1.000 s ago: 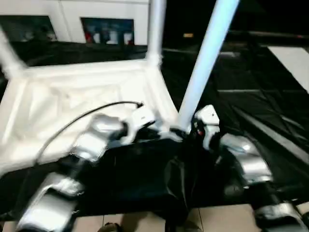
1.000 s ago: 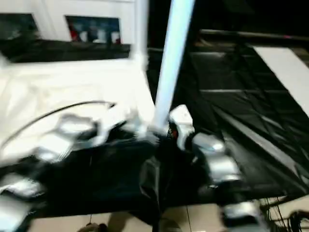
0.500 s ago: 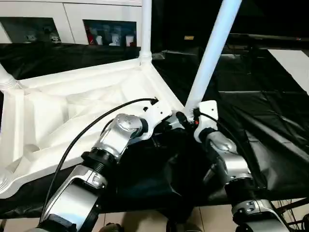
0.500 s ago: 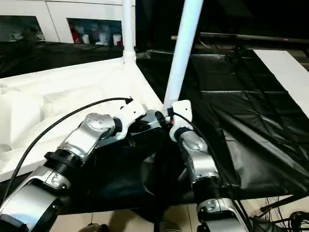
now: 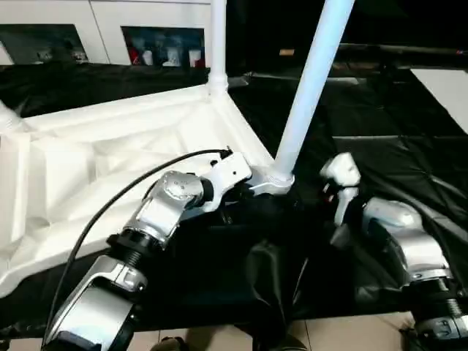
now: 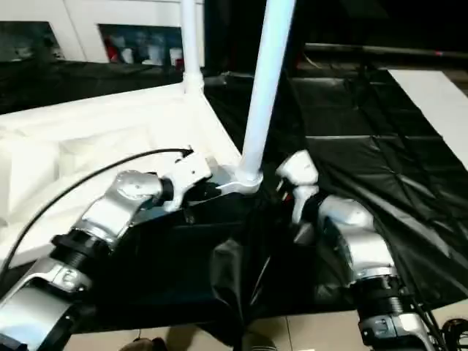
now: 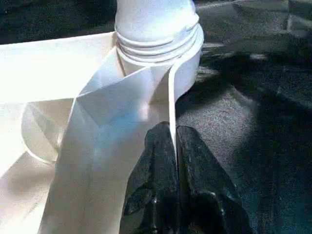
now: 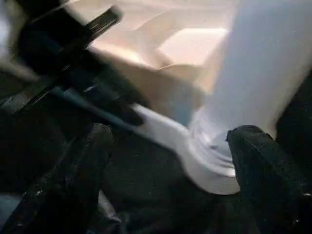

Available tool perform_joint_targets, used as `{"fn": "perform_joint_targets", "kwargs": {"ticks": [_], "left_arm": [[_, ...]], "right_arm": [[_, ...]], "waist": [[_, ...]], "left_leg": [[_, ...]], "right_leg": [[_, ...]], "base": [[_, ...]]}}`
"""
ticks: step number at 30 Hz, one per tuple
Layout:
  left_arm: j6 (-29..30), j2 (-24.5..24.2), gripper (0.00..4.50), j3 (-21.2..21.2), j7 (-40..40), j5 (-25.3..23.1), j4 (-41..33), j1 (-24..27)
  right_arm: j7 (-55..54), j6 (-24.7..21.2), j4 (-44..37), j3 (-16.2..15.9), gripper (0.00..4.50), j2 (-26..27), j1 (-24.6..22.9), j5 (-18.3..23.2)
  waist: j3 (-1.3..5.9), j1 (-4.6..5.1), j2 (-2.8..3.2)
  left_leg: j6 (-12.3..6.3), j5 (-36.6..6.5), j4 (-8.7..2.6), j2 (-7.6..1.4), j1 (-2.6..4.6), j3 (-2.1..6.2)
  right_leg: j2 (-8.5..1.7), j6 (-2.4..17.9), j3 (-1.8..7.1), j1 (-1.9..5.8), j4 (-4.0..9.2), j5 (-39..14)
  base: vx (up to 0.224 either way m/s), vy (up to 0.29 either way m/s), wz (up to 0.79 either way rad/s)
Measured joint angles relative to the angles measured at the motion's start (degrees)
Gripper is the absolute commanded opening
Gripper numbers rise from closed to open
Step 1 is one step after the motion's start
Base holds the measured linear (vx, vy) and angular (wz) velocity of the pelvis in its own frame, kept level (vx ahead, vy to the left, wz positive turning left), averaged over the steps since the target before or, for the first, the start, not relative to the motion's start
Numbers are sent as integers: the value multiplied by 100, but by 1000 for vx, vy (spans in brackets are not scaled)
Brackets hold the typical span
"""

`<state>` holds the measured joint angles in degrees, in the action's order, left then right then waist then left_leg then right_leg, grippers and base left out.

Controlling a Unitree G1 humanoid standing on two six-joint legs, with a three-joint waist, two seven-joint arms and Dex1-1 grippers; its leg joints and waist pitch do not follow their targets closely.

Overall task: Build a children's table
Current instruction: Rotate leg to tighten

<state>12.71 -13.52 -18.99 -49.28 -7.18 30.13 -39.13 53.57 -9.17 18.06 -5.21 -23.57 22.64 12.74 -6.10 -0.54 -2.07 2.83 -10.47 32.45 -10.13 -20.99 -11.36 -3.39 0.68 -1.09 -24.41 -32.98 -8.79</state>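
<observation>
The white tabletop (image 5: 110,153) lies underside up on black cloth. One leg (image 5: 311,88) stands in the near right corner socket (image 5: 279,178), leaning slightly right. A second leg (image 5: 217,44) stands in the far corner, and a third leg's base (image 5: 9,117) shows at the left. My left gripper (image 7: 173,134) is shut on the tabletop's thin rim (image 7: 170,97) just beside that socket. My right gripper (image 8: 170,146) stands open a short way to the right of the leaning leg, with its fingers (image 8: 83,161) apart and touching nothing.
Black cloth (image 5: 380,117) covers the work surface and hangs in folds over the near edge. A flat white board (image 5: 447,84) lies at the far right. White cabinets (image 5: 66,22) stand behind. Tiled floor (image 5: 344,333) shows below. A black cable (image 5: 117,205) arcs over my left forearm.
My right gripper has let go of the near corner leg, opened wider and drawn off to the right. The left gripper keeps its hold on the rim. The camera has shifted.
</observation>
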Motion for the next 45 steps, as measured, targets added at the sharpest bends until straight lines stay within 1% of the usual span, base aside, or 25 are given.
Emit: {"fn": "perform_joint_targets", "kwargs": {"ticks": [2, 5, 8, 12, 16, 19, 25, 26, 30, 31, 34, 35, 36, 40, 45], "left_arm": [[-23, -82, 0, -11, -167, 32, -105, 43], [-42, -202, 0, -28, -408, 88, -259, 116], [-42, -376, 0, -105, -764, 196, -567, 288], [-40, -505, 0, -182, -1197, 311, -859, 460], [1, -547, 0, -223, -1384, 356, -962, 511], [29, -564, 0, -226, -1420, 361, -1021, 542], [93, -593, 0, -224, -1429, 404, -1065, 544], [98, -594, 0, -224, -1429, 404, -1069, 545], [105, -605, 0, -224, -1429, 405, -1084, 553], [106, -605, 0, -224, -1430, 405, -1084, 555], [115, -615, 0, -224, -1457, 416, -1097, 561], [120, -618, 0, -224, -1457, 416, -1104, 564], [127, -620, 0, -224, -1460, 419, -1107, 566], [156, -641, 0, -225, -1513, 433, -1113, 569], [186, -673, 0, -224, -1556, 450, -1114, 569]], "right_arm": [[166, 2, 3, -3, 391, -228, 38, -3], [319, -2, 3, 6, 391, -362, 62, 3], [453, -10, 2, -2, 391, -447, 62, 11], [549, -6, 3, -41, 391, -465, 64, -2], [633, 58, 3, -222, 391, -456, 55, -28], [698, 105, 7, -308, 391, -450, 53, -137], [705, 191, 87, -361, 391, -407, 54, -191], [706, 198, 91, -361, 365, -405, 54, -190], [720, 206, 94, -361, 353, -406, 55, -187], [745, 206, 94, -361, 323, -406, 55, -187], [756, 211, 109, -349, 309, -407, 59, -183], [757, 212, 110, -348, 282, -407, 59, -179], [761, 213, 113, -347, 275, -407, 58, -173], [800, 213, 117, -348, 262, -407, 58, -157], [793, 204, 117, -333, 261, -355, 42, -146]], "waist": [[0, -30, 0], [0, -68, 0], [0, -120, 0], [0, -164, 0], [0, -166, 0], [0, -165, 0], [0, -160, 0], [0, -160, 0], [0, -158, 0], [0, -157, -1], [0, -159, -1], [0, -159, -1], [0, -157, -1], [0, -156, -1], [0, -141, -2]], "left_leg": [[-28, 17, -1, -3, -12, -1], [-28, 17, 1, -5, -28, -3], [-28, 16, 4, -5, -32, -7], [-28, 16, 10, -5, -32, -9], [-28, 16, 22, -4, -37, -10], [-28, 16, 24, -4, -38, -10], [-29, 16, 24, -4, -40, -10], [-29, 16, 24, -4, -41, -10], [-29, 16, 24, -4, -41, -9], [-29, 17, 25, -4, -40, -10], [-29, 17, 26, -4, -40, -9], [-29, 17, 27, -4, -40, -9], [-29, 17, 27, -4, -40, -9], [-29, 17, 28, -4, -40, -9], [-29, 17, 31, -5, -39, -9]], "right_leg": [[1, -1, 0, -24, -10, -2], [3, 0, -1, -47, -13, -2], [1, 1, 3, -51, -12, -2], [0, 1, 4, -48, -13, -2], [-2, 5, 8, -47, -15, 1], [-2, 5, 9, -46, -17, 1], [-1, 5, 9, -49, -18, 1], [-1, 5, 9, -49, -18, 1], [-1, 5, 9, -48, -19, 1], [-1, 5, 9, -48, -21, 1], [-1, 5, 9, -48, -22, 1], [-1, 5, 9, -48, -22, 1], [-1, 5, 9, -48, -23, 1], [-1, 5, 9, -48, -24, 1], [-1, 5, 9, -48, -27, 2]], "base": [[0, 0, 0], [0, 0, 0], [0, 0, 0], [0, 0, 0], [0, 0, 0], [0, 0, 0], [0, 0, 0], [0, 0, 0], [0, 0, 0], [0, 0, 0], [0, 0, 0], [0, 0, 0], [0, 0, 0], [0, 0, 0], [0, 0, 0]]}}
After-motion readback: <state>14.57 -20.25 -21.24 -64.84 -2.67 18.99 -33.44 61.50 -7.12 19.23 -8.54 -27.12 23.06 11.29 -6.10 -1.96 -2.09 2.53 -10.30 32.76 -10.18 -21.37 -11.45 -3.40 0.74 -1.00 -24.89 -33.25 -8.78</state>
